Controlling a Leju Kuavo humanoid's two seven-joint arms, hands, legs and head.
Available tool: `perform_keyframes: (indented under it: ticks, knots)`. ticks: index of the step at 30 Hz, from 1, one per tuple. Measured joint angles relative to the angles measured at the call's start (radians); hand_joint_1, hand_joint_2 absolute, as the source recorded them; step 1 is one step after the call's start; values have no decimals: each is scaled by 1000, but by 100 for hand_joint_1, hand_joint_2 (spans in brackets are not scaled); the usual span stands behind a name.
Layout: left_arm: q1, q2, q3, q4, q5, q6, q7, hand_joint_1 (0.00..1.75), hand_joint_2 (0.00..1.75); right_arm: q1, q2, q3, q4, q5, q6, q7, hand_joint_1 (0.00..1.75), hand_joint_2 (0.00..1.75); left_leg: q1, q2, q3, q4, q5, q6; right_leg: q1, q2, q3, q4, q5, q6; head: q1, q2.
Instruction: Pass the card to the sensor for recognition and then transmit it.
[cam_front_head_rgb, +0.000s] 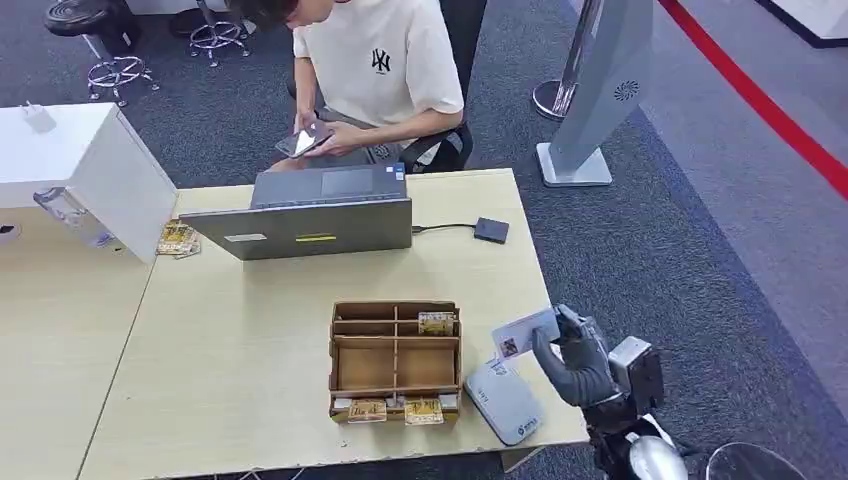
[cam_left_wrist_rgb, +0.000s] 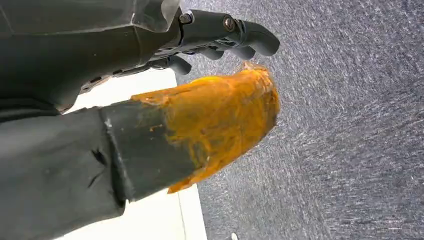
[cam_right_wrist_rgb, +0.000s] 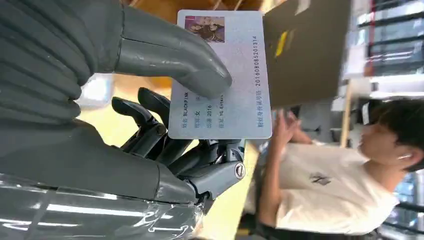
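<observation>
My right hand (cam_front_head_rgb: 575, 362) hovers at the table's right front edge and pinches a pale card (cam_front_head_rgb: 524, 333) between thumb and fingers. The right wrist view shows the card (cam_right_wrist_rgb: 235, 80) close up, with a small photo and printed text, the thumb (cam_right_wrist_rgb: 170, 52) pressed on its face. Just below and left of the card, a grey flat sensor pad (cam_front_head_rgb: 503, 400) lies on the table near the front edge. My left hand (cam_left_wrist_rgb: 220, 35) hangs over grey carpet with its fingers curled and nothing in them, an orange-wrapped thumb (cam_left_wrist_rgb: 220, 117) in front.
A brown divided cardboard box (cam_front_head_rgb: 395, 362) with small cards stands left of the sensor. A grey laptop (cam_front_head_rgb: 315, 215) and a small dark box (cam_front_head_rgb: 491, 230) sit at the table's far side. Behind it a seated person (cam_front_head_rgb: 375, 75) holds a phone. A white cabinet (cam_front_head_rgb: 85, 165) stands far left.
</observation>
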Motion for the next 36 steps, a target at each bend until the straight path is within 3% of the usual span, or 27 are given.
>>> perform_keyframes:
  ticks: [6,12,19,36]
  knots:
    - [0,0,2,0,-9,-19,16,0,0,-3,-31,-33,80,282,-67,21,175,175,0,0,0,0,0,0,0,0,0,0,0,0,0,0]
    - [1,-3,8,0,-10,-33,34,0,0,-20,-52,-13,172,468,-128,47,175,175,0,0,0,0,0,0,0,0,0,0,0,0,0,0]
    - [2,-6,11,0,-10,-42,45,0,0,-48,-79,28,247,532,-133,57,175,175,0,0,0,0,0,0,0,0,0,0,0,0,0,0]
    - [2,-8,27,0,-9,-51,55,0,0,-99,-100,67,328,548,-113,66,175,175,0,0,0,0,0,0,0,0,0,0,0,0,0,0]
